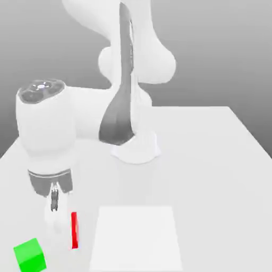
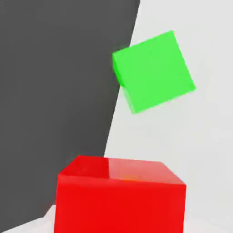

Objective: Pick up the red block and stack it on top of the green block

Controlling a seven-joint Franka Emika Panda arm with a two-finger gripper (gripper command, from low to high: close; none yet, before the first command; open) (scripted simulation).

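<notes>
White tabletop [image 1: 212, 159] under a grey backdrop — the arm reaches down toward the near corner at the exterior view's left. Its gripper [image 1: 62, 226] points straight down, fingers clamped on the red block [image 1: 74, 230], of which a narrow red strip shows beside the fingers. Just beside it, nearer the table's corner, sits the green block [image 1: 30, 255] — apart, not touching. A flat white square [image 1: 136, 238] lies at the red block's other side.

Red block [image 2: 120, 195] — plain bright red; green block [image 2: 154, 70] — plain bright green.
</notes>
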